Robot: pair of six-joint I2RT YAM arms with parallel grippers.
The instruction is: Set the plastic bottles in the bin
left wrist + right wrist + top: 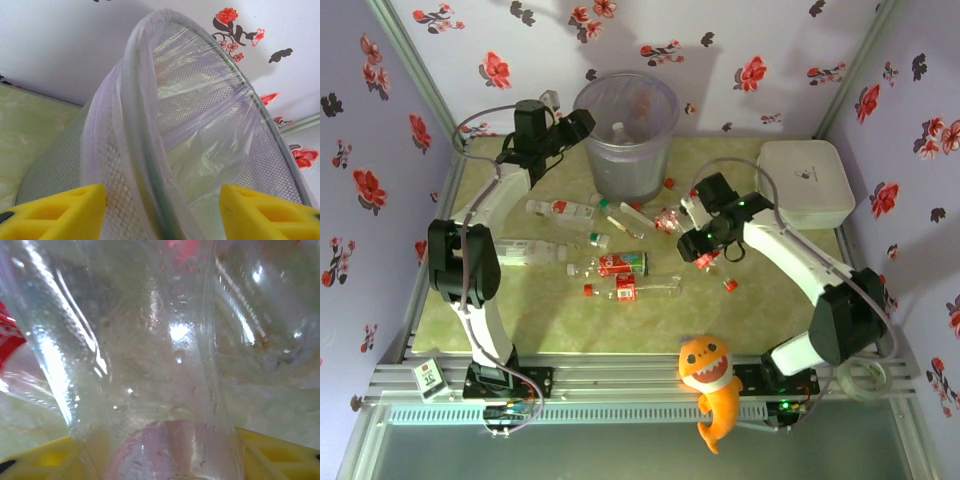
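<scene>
Right gripper (157, 456): a clear plastic bottle (150, 365) sits between its yellow fingers (35, 460). The bottle's long axis runs away from the wrist camera, crosswise to the closing line. The wall looks to be in contact on both sides, but I cannot tell whether the grasp is clenched.

Left gripper (162, 212): part shut, with the bin's rim between its fingers. It hovers at the left rim of the translucent grey-lavender mesh bin (625, 165), whose liner edge appears in the gap.

Key relation: the bin stands at the back of the pale green bench (550, 320), behind and to the left of the right gripper and near it. The left arm is nearer the bin. Judgement: the right arm lifts, then carries back-left over the rim.

Bin contents: at least one white-capped bottle (618, 131), plus something red beside it that is too small to identify.

The other loose bottles (620, 264) lie flat on the bench between the two arms, in front of the bin.
</scene>
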